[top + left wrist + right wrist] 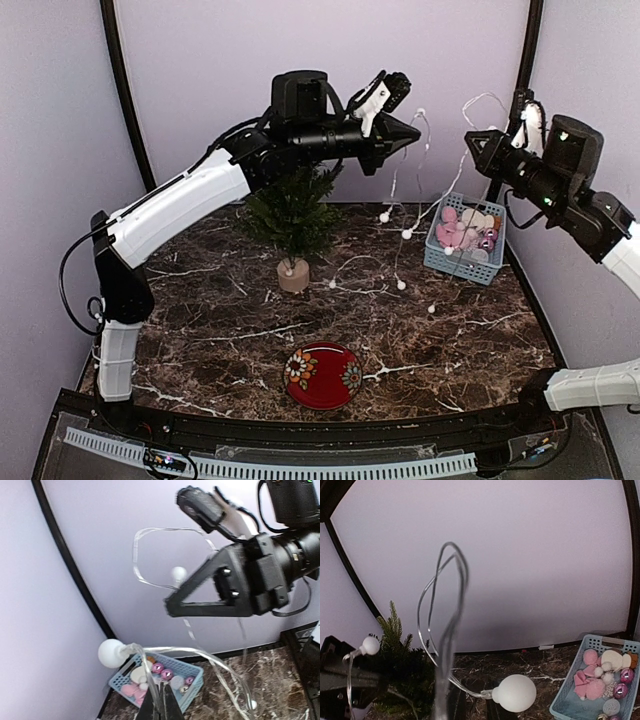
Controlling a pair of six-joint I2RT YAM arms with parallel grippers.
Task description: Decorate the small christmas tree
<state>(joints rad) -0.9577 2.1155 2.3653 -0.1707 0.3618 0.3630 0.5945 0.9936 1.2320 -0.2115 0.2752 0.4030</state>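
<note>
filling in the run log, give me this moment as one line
left gripper: shut on light string, raised | right gripper: shut on light string, raised | small christmas tree: upright, undecorated | basket: ornaments inside

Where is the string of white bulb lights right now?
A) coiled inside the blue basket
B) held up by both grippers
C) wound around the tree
B: the light string hangs from the left gripper and right gripper, with none draped on the small christmas tree.
</note>
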